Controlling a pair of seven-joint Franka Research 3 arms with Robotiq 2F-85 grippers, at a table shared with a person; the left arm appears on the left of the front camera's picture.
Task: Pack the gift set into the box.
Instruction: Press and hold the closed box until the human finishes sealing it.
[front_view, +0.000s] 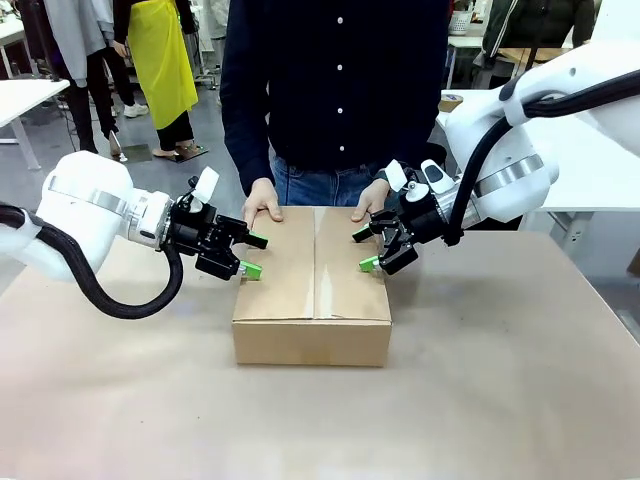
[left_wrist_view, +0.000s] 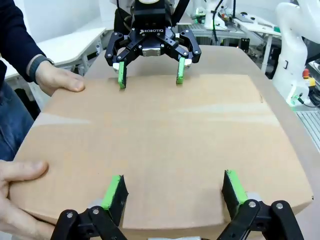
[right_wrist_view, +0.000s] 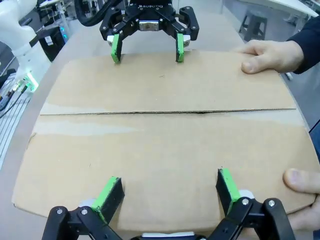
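The box sits closed mid-table, its top flaps down and meeting at a centre seam. My left gripper is open at the box's left edge, its green pads over the top flap. Opposite it, at the right edge, my right gripper is open in the same way. Each wrist view shows the other gripper across the lid: the right gripper and the left gripper. Neither holds anything. The gift set is out of view.
A person stands at the far side with one hand and the other hand resting on the box's far corners. Bare brown tabletop surrounds the box. White tables and other people stand behind.
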